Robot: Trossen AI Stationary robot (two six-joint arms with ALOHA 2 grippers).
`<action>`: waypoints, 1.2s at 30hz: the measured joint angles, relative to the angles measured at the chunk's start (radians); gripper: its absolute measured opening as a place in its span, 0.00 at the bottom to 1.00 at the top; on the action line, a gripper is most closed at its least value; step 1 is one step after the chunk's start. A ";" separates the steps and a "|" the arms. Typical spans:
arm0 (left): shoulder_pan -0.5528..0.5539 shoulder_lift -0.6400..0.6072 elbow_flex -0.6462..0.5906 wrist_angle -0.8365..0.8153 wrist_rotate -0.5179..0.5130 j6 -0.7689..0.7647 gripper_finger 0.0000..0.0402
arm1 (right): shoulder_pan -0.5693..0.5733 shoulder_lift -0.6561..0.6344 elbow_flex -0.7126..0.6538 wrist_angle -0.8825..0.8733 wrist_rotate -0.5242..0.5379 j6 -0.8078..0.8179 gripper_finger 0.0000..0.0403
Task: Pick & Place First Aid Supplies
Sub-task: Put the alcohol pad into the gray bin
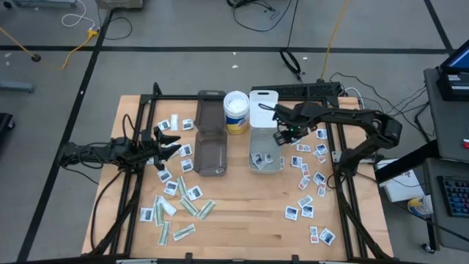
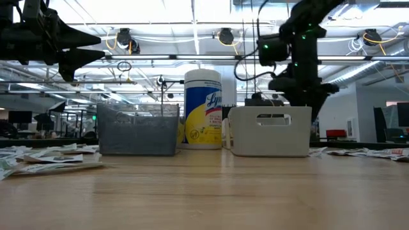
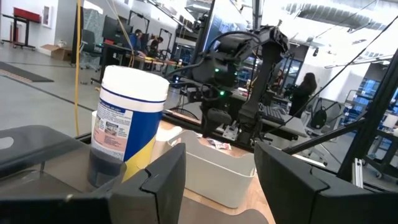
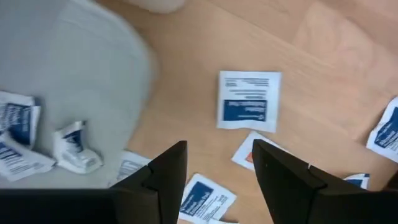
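Near edge of table (image 1: 242,235): packets (image 1: 176,205) scattered lower left, more at right (image 1: 308,183). Left gripper (image 1: 170,143) raised beside smoky bin (image 1: 211,150), fingers spread, empty. Right gripper (image 1: 282,136) over rim of white bin (image 1: 265,147), fingers apart, empty; several packets inside. Wipes canister (image 1: 236,111) between bins, farther back.

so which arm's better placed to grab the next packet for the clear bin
Right. The right gripper hangs open at the edge of the clear bin, directly above loose white packets. The left gripper is open too, but raised beside the smoky bin.
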 joint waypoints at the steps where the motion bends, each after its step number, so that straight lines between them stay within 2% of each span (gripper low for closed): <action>1: 0.000 0.000 0.000 0.000 0.000 0.000 0.49 | -0.018 -0.009 -0.015 0.001 0.000 -0.012 0.44; 10: 0.000 0.000 0.000 0.000 0.000 0.000 0.49 | -0.146 -0.057 -0.075 -0.001 -0.002 -0.093 0.44; 17: 0.000 0.000 0.000 0.000 0.000 0.000 0.49 | -0.170 -0.059 -0.076 0.001 -0.003 -0.111 0.44; 30: 0.000 0.000 0.000 0.000 0.000 0.000 0.49 | -0.175 -0.059 -0.265 0.261 -0.007 -0.096 0.44; 36: 0.000 0.000 0.000 0.000 0.000 0.000 0.49 | -0.176 -0.042 -0.300 0.345 -0.038 -0.072 0.44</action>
